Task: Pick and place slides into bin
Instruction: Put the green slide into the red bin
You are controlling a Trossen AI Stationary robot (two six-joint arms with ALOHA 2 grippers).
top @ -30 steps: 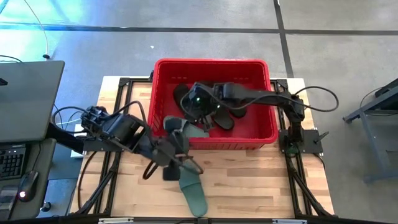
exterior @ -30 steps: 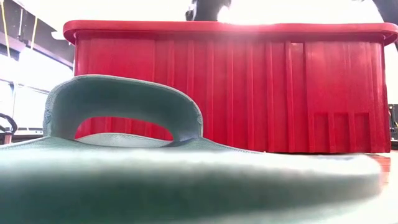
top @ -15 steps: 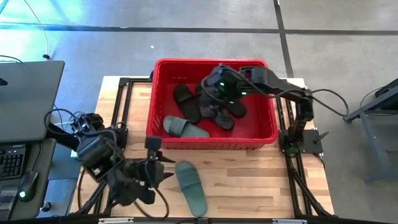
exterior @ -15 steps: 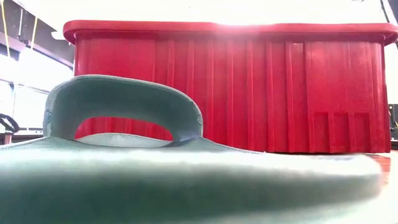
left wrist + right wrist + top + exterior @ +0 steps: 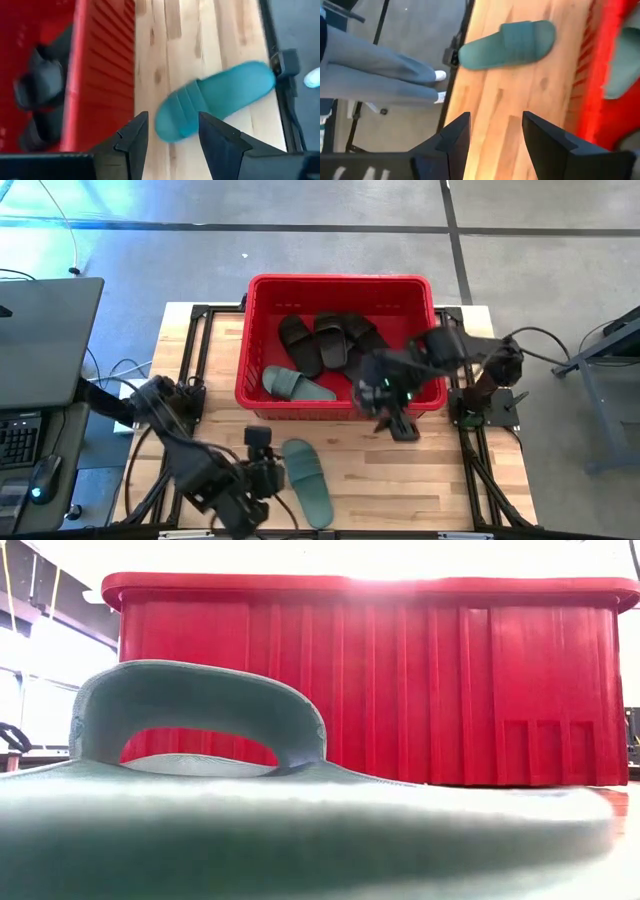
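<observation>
The red bin (image 5: 340, 288) stands at the table's far middle. In it lie black slides (image 5: 330, 340) and one teal slide (image 5: 296, 385). A second teal slide (image 5: 306, 480) lies flat on its sole near the front edge; it fills the low view (image 5: 200, 720) in front of the bin (image 5: 400, 680). My left gripper (image 5: 266, 468) is open and empty, above the table just left of this slide (image 5: 215, 102). My right gripper (image 5: 402, 426) is open and empty, above the table just near of the bin's near right wall; its wrist view shows the slide (image 5: 507, 42) farther off.
A person's legs and shoe (image 5: 380, 60) show beyond the table's front edge. A laptop (image 5: 40, 330) and a keyboard sit left of the table. Bare wood (image 5: 420, 480) lies between the loose slide and the table's right frame.
My left gripper has drawn back from the bin's near wall toward the near left and now hangs beside the loose teal slide. The other teal slide now lies inside the bin. My right gripper has come out of the bin, over its near wall, toward the near right.
</observation>
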